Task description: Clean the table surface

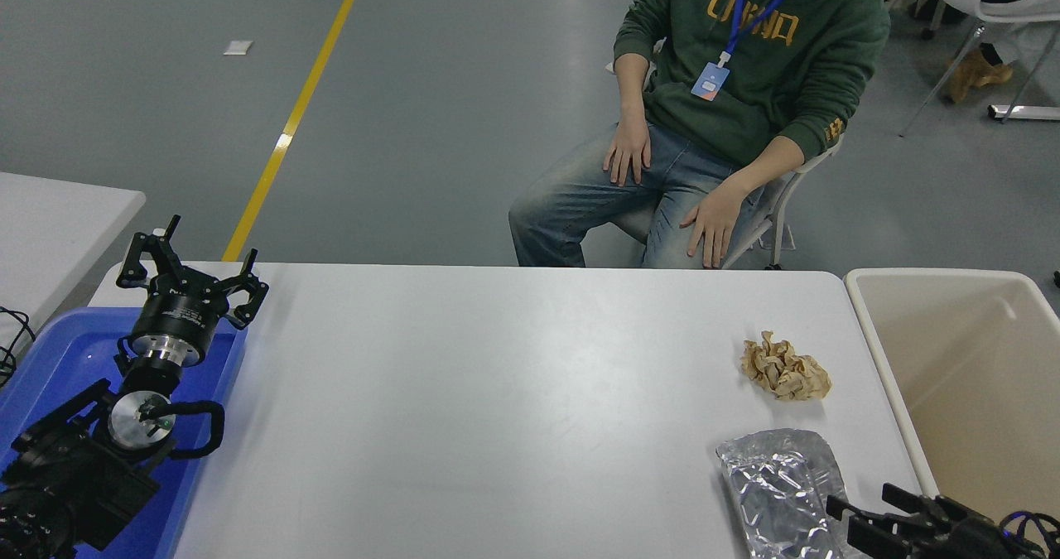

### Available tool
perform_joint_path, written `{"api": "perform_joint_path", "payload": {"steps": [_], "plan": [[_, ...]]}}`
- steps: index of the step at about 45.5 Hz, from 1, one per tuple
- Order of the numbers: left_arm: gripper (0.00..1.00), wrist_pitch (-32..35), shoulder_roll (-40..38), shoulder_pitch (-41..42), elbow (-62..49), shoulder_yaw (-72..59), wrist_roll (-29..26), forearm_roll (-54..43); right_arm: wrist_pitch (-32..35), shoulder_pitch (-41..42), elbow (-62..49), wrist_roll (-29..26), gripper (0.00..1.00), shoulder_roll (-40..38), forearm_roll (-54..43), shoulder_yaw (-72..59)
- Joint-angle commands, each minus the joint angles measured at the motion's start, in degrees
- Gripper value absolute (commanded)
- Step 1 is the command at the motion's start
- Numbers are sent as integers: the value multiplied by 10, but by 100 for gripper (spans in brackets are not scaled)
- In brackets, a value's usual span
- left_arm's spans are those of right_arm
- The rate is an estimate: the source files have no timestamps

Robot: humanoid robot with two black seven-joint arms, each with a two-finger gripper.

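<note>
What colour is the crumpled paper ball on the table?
Light brown, like kraft paper: the crumpled paper ball shows clearly in the head view, on the white table surface.

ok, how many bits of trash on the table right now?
2. A crumpled brown paper lies near the table's right edge. A foil wrapper lies nearer the camera, just left of the right gripper; its near end runs out of view.

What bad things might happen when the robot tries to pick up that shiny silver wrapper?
The right gripper is open at the right edge of the foil wrapper, which lies flat on the table surface, so the fingers might slide over it or only crumple it. A push could also shove the foil off the table's near edge instead of into the beige bin.
</note>
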Motion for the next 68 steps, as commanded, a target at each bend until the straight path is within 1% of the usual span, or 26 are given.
{"api": "perform_joint_path", "payload": {"steps": [1,5,9,11,18,19,21,24,28,30,34,38,43,55,60,68], "plan": [[100,0,0,0,0,0,0,0,-69,-4,-54,-5,98,50,2,-45],[100,0,0,0,0,0,0,0,-88,-4,-69,-4,97,62,2,-56],[100,0,0,0,0,0,0,0,-96,-4,-75,-3,90,63,2,-59],[100,0,0,0,0,0,0,0,-99,-4,-76,0,84,64,2,-59],[100,0,0,0,0,0,0,0,-117,0,-89,1,75,65,1,-60],[100,0,0,0,0,0,0,0,-119,2,-90,1,69,67,1,-60],[100,0,0,0,0,0,0,0,-119,3,-91,2,61,68,0,-61],[100,0,0,0,0,0,0,0,-119,4,-95,5,53,68,0,-63],[100,0,0,0,0,0,0,0,-119,6,-101,6,36,68,0,-71],[100,0,0,0,0,0,0,0,-118,6,-101,6,31,68,0,-73],[100,0,0,0,0,0,0,0,-118,6,-102,7,25,68,1,-74],[100,0,0,0,0,0,0,0,-119,6,-104,7,15,68,1,-74],[100,0,0,0,0,0,0,0,-119,5,-104,7,0,67,1,-73],[100,0,0,0,0,0,0,0,-119,13,-95,8,0,62,2,-74],[100,0,0,0,-1,0,0,0,-119,14,-84,18,0,55,2,-74],[100,0,0,0,0,0,0,1,-118,14,-27,19,0,14,5,-73]]}}
